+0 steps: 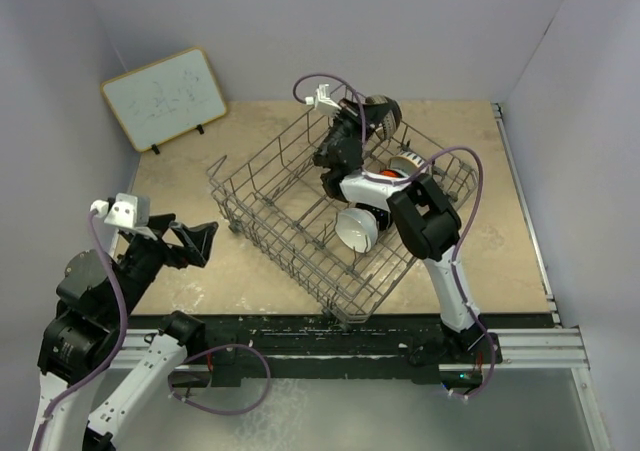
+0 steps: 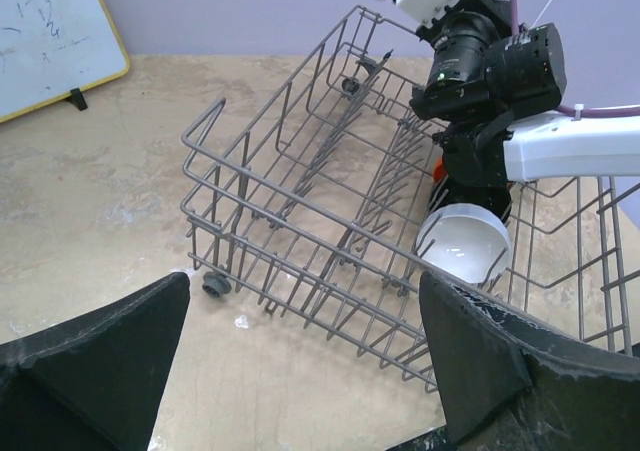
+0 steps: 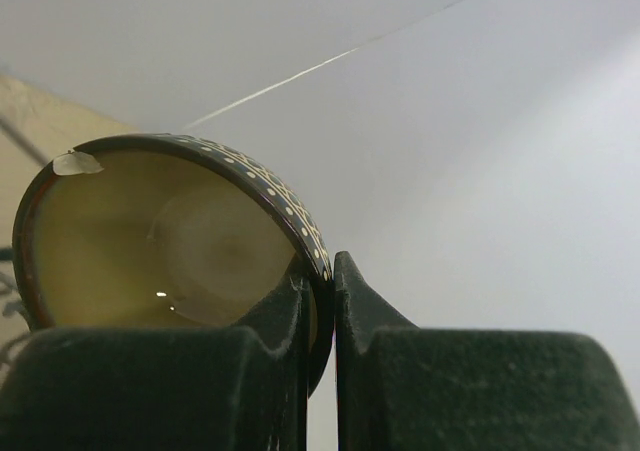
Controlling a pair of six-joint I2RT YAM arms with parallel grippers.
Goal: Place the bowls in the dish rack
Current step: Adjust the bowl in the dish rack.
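Note:
The grey wire dish rack sits skewed in the middle of the table and also shows in the left wrist view. A white bowl stands on edge among its tines. An orange-red bowl shows partly behind the right arm. My right gripper is shut on the rim of the brown bowl with cream inside, over the rack's far corner. In its own view the right gripper pinches the dotted rim. My left gripper is open and empty, left of the rack.
A white board leans against the back-left wall and shows in the left wrist view. Purple-grey walls close the table on three sides. A small white scrap lies on the table by the rack's near wheel.

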